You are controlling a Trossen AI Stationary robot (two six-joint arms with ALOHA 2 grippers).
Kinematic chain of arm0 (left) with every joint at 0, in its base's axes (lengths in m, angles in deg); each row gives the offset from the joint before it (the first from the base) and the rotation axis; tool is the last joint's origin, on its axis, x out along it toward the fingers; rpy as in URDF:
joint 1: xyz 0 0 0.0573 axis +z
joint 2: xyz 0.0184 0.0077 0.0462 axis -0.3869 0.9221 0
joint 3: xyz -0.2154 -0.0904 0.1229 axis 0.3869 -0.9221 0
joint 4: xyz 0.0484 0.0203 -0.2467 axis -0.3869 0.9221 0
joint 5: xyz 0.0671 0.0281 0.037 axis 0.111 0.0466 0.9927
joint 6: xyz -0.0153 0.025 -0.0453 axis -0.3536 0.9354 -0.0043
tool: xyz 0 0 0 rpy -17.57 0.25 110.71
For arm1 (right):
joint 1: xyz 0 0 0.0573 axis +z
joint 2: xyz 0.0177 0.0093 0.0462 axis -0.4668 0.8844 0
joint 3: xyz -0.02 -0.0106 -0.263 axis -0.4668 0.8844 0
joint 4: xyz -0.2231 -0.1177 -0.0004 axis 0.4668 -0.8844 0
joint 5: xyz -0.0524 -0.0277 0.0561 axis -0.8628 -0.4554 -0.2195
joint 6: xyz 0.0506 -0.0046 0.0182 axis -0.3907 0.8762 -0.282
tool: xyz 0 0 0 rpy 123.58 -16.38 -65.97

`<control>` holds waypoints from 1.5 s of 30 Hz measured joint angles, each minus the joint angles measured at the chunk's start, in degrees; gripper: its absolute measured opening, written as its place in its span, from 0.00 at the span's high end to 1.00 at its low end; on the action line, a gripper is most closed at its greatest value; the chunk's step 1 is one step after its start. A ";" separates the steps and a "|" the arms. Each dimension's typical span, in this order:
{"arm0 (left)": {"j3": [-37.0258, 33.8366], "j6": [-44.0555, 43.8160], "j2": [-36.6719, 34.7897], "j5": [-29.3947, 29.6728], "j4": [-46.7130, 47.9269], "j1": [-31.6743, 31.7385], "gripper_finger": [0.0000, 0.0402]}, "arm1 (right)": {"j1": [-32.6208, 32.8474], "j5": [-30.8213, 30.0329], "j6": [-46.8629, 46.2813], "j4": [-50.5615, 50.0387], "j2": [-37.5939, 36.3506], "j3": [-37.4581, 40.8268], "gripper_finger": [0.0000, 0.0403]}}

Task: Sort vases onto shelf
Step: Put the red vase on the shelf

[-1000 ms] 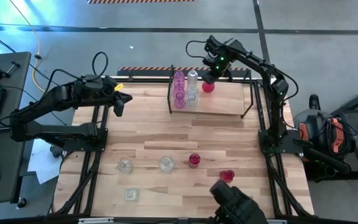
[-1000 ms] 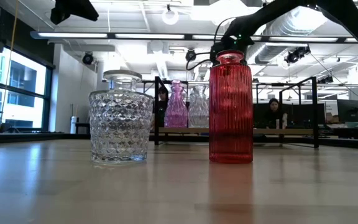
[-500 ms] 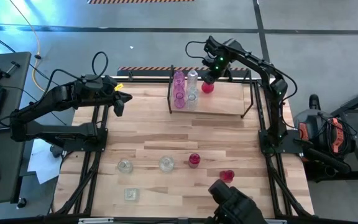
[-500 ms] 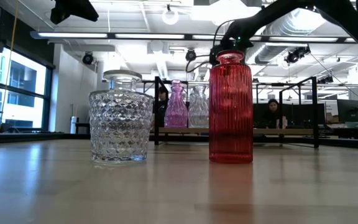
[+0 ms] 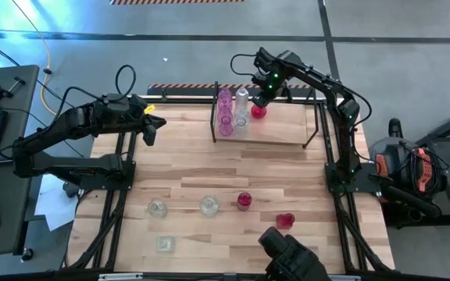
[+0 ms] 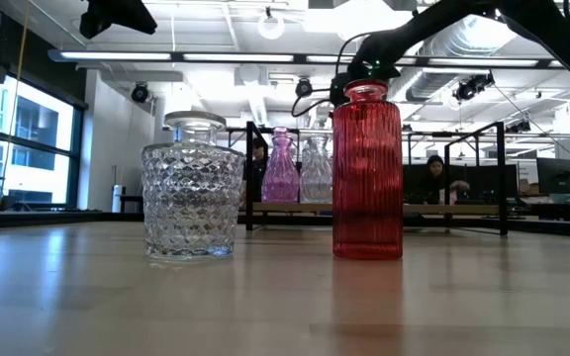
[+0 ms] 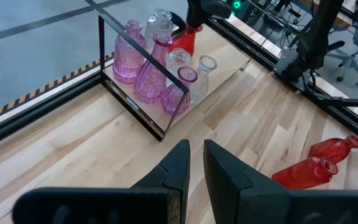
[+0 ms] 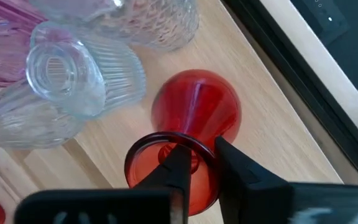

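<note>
The right arm reaches out over the shelf (image 5: 303, 133), its right gripper (image 8: 199, 160) pointing down – fingers pinching the rim of a red vase (image 8: 194, 124) standing on the top board; the left gripper (image 5: 151, 128) waits, nearly closed and empty, beside the table's left edge

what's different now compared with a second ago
The right tool has edged slightly leftward along the shelf, its fingers still straddling the red vase standing there; whether they have let go is unclear. The left tool, the other shelved vases and those on the table stayed put.
</note>
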 joint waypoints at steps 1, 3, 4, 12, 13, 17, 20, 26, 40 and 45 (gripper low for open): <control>0.00 -0.03 0.00 -0.02 0.00 0.00 0.91 | 0.02 0.06 0.00 0.02 0.00 0.00 0.89; 0.00 -0.03 0.00 -0.02 0.00 0.00 0.91 | 0.02 0.10 -0.22 0.11 0.00 0.00 0.85; 0.00 -0.03 -0.01 -0.01 0.02 -0.01 0.91 | 0.02 0.17 -0.37 0.20 0.00 0.00 0.83; 0.00 -0.02 0.00 -0.01 0.00 0.00 0.91 | 0.02 -0.95 -1.05 0.07 0.00 0.00 0.76; 0.00 -0.03 -0.02 0.00 0.00 0.00 0.91 | 0.02 -1.03 -1.07 0.08 0.00 0.00 0.76; 0.00 -0.01 -0.01 -0.02 0.00 -0.01 0.91 | 0.04 -3.35 -1.05 0.09 -0.02 0.00 0.76; 0.00 -0.01 -0.02 0.00 0.01 -0.01 0.91 | 0.03 -3.90 -1.07 0.42 -0.02 0.00 0.75; 0.00 -0.01 -0.02 -0.02 0.02 0.00 0.91 | 0.02 -4.56 -1.39 1.99 -0.02 0.00 0.75; 0.00 -0.01 0.00 0.00 0.00 0.00 0.91 | 0.02 -8.97 -1.53 3.96 -0.02 0.00 0.75; 0.00 -0.02 0.00 -0.01 0.00 0.00 0.91 | 0.02 -9.14 -1.55 5.16 -0.02 0.00 0.75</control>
